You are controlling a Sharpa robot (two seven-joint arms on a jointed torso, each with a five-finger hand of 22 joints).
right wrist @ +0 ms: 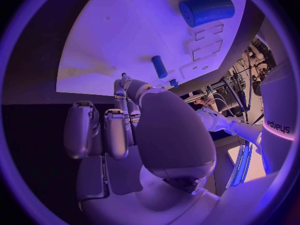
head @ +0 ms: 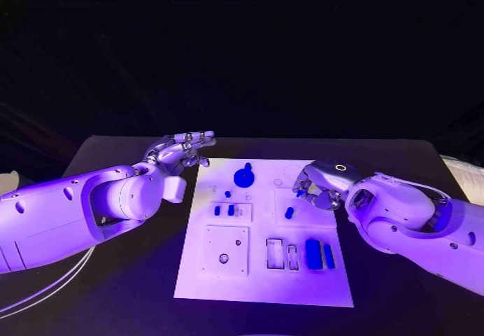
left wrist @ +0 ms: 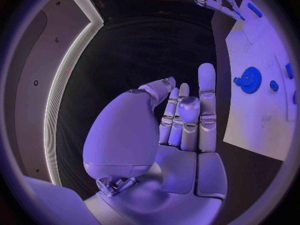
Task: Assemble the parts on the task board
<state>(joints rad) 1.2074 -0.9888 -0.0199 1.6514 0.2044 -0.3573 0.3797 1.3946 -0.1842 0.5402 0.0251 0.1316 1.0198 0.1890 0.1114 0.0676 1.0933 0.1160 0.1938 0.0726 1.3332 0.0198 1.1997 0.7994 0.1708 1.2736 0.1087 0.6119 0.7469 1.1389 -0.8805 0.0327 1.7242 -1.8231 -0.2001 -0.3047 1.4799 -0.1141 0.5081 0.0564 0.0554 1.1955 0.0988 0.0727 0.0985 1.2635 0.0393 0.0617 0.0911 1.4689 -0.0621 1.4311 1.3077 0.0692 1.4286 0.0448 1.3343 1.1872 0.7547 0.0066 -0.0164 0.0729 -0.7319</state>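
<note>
The white task board lies mid-table. On it are a blue gear, a short blue peg, three small blue pieces and two blue bars. My left hand hovers off the board's far left corner, fingers apart and holding nothing; its own view shows this left hand beside the gear. My right hand hangs over the board's far right part with fingers curled down. A blue speck sits by its fingertips; whether it is held is unclear. The right hand faces the peg.
Bare black table surrounds the board. A white block with round holes and empty rectangular slots occupy the board's near half. A thick blue bar lies beyond the peg in the right wrist view.
</note>
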